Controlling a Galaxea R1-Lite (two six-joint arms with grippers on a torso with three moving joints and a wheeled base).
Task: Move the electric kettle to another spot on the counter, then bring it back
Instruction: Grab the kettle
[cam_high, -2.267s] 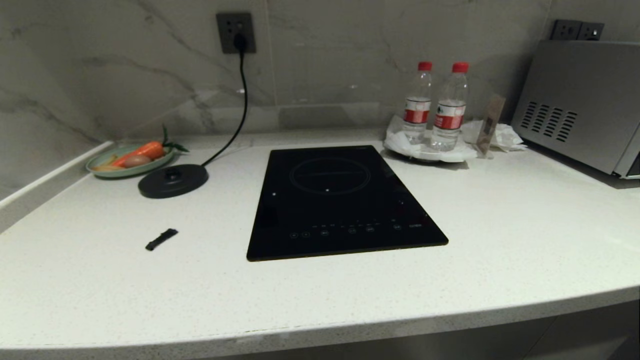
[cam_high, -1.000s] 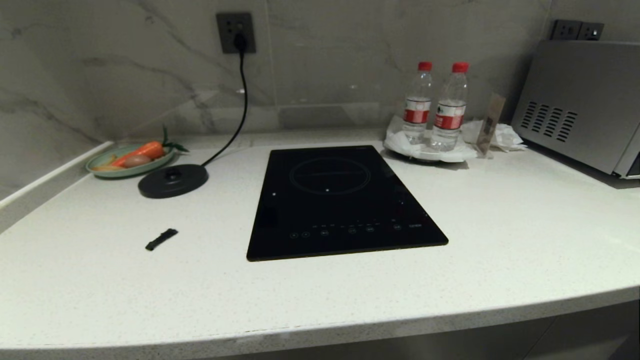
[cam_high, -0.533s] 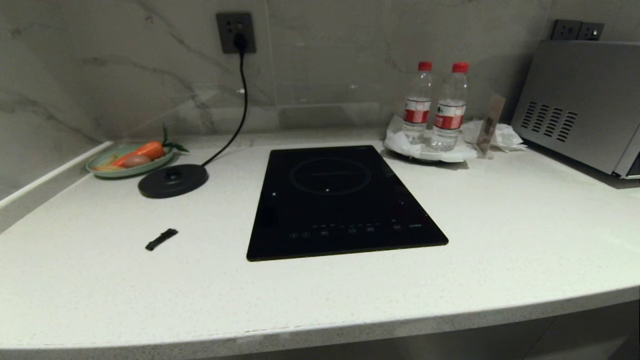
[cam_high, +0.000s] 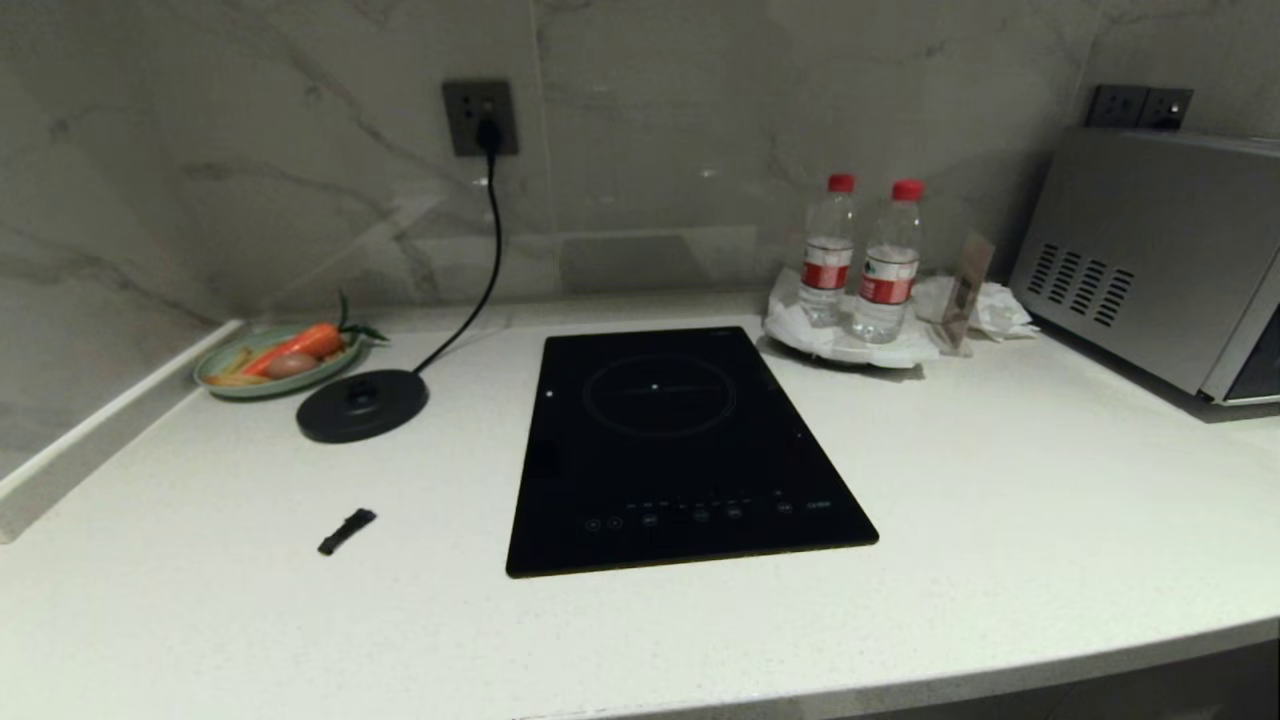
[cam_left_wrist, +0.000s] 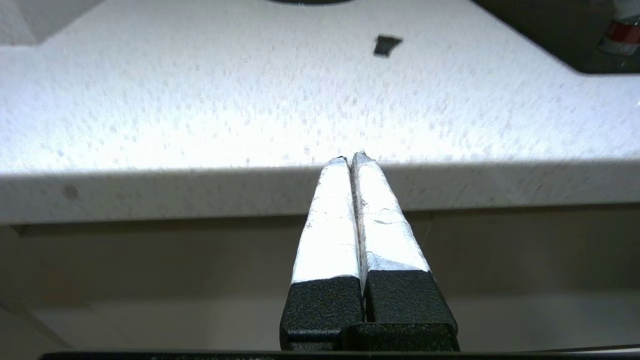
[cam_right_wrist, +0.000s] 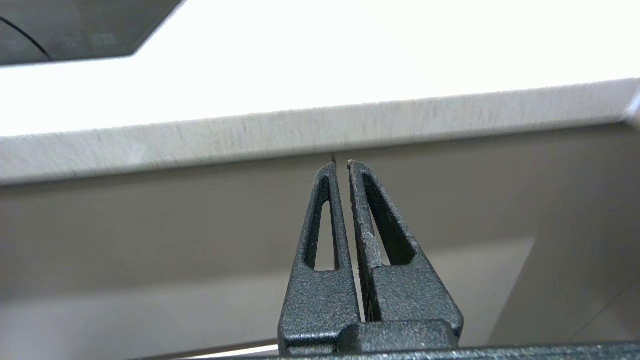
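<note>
White counter (cam_high: 1000, 520) – hob (cam_high: 680, 450), kettle base (cam_high: 362, 404), green plate (cam_high: 215, 385), bottle tray (cam_high: 800, 340).

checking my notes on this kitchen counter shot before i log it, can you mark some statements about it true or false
1. The black base disc has no kettle on it. True.
2. Two water bottles with red caps stand on the induction hob. False: they stand on a white plate behind and to the right of the induction hob.
3. The cord from the base disc is plugged into a wall socket. True.
4. The left gripper is open over the counter. False: it is shut, at the front edge of the counter.
5. The green dish holds a carrot. True.
6. The right gripper holds the kettle. False: it is shut and empty, below the counter edge.
</note>
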